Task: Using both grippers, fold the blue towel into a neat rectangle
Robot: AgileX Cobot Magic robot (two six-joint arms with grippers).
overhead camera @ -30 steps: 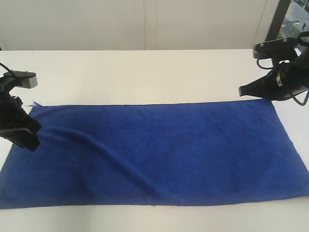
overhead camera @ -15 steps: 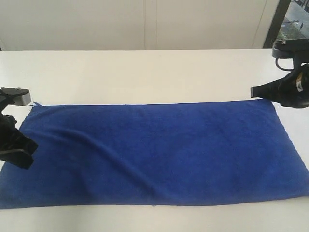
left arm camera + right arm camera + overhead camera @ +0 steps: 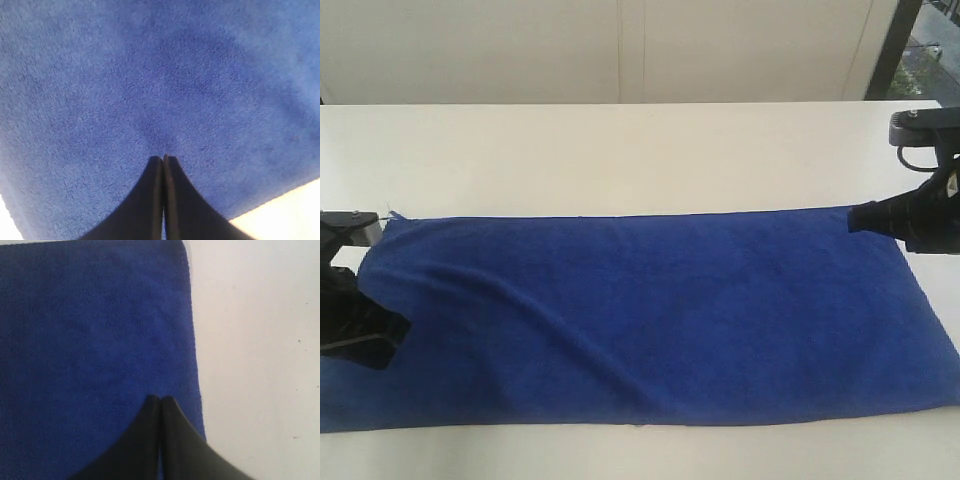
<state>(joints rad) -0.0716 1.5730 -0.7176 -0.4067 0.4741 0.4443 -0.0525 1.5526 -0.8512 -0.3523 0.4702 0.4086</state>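
The deep royal-blue terry towel (image 3: 650, 310) lies flat and fully spread on the white worktop (image 3: 620, 150). Its near long edge runs along the worktop's near edge, and its long axis stretches from the left side to the right side. A soft ridge creases the cloth near the left end.

The black left end effector (image 3: 368, 338) sits on the towel's left short edge, towards the near-left corner. Its jaws are pressed together with the tips against the pile (whether a pinch of cloth is caught between them I cannot tell).

Farther back, the black right end effector (image 3: 855, 217) is also closed. It points in at the towel's far-right corner from just inside the right short edge.

Each arm is closest to its own short end, so the fold probably depends on bringing one end along that long axis towards the other.
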